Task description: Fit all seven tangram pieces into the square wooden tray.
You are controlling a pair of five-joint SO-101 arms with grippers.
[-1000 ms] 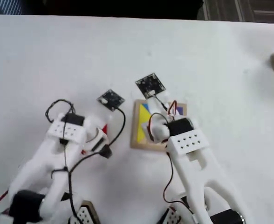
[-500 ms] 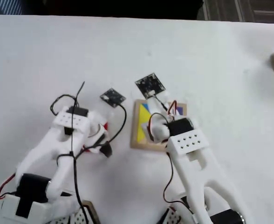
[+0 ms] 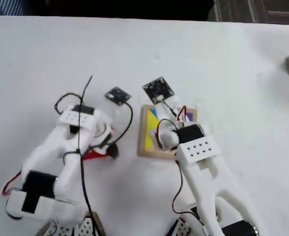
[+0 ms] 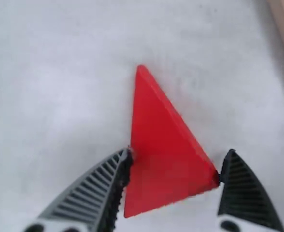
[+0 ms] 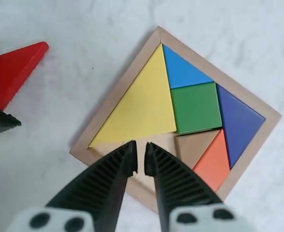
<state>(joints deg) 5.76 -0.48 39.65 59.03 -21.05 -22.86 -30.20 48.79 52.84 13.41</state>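
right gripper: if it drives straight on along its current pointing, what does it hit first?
Most likely the bare floor of the wooden tray. The right gripper points into the unfilled gap beside the yellow triangle. How high its tips sit above the wood is unclear from these views.

The white table (image 3: 223, 64) bears the square wooden tray (image 3: 140, 140), with a red triangle (image 4: 166, 154) near it.

Red triangle (image 4: 163, 154); tray (image 5: 119, 92) holds yellow, blue, green, orange, perhaps tan pieces (image 5: 142, 101).
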